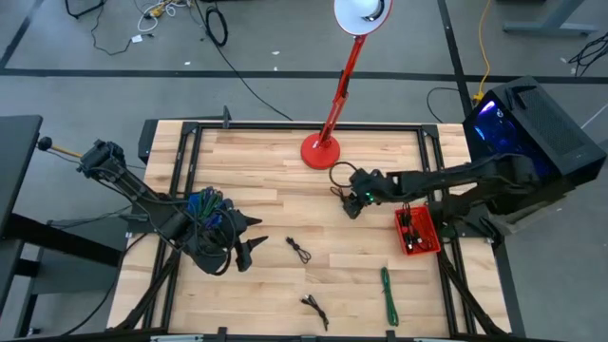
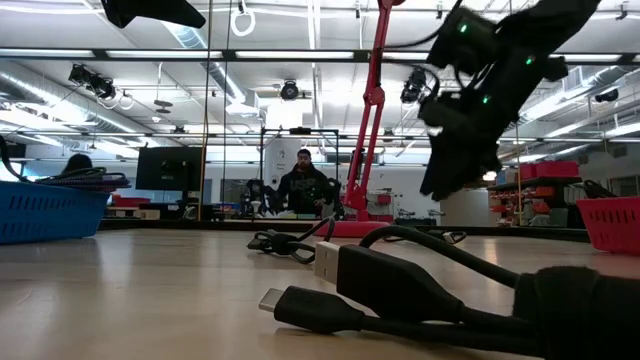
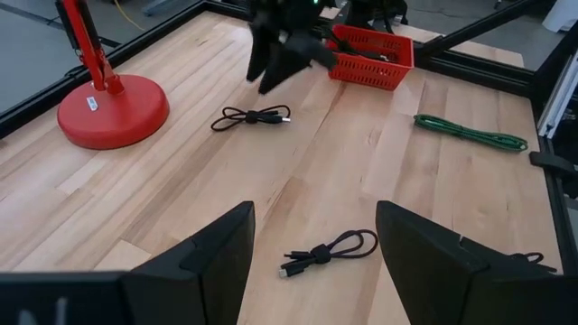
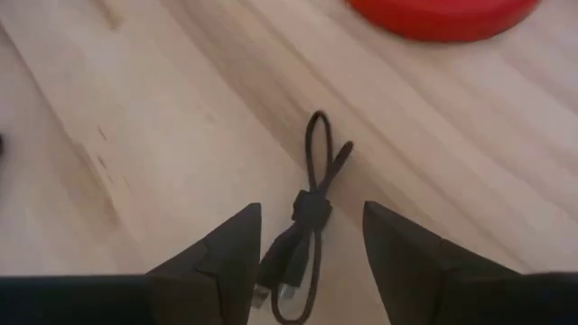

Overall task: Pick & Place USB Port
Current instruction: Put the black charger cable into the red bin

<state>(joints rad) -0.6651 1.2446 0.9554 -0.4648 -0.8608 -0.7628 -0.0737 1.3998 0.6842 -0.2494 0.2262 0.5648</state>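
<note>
- The right gripper (image 4: 312, 262) has its fingers (image 4: 217, 257) spread apart, with nothing pinched between them; it hangs above the counter (image 1: 275, 180) near the red lamp base (image 1: 320, 151).
- A bundled black USB cable (image 4: 307, 212) lies flat on the wood just ahead of and partly between those fingers, its loop pointing toward the lamp base and its plugs toward the fingers; whether anything touches it cannot be told.
- In the high view the same right gripper (image 1: 353, 203) sits between the lamp base and the red basket (image 1: 418, 231) at the counter's right edge.
- The left gripper (image 3: 316, 244) also holds its fingers (image 3: 208, 257) wide apart and empty; another black cable (image 3: 330, 251) lies on the counter just ahead of the gap.
- The left arm is over the counter's left side, next to a blue basket (image 1: 204, 206) full of cables.
- A third black cable (image 1: 315, 308) and a green cable (image 1: 388, 294) lie near the front edge.
- The lamp base carries a small white label (image 3: 91, 104), too small to read; no other writing shows.
- In the low view a person (image 2: 303, 187) sits well behind the counter.
</note>
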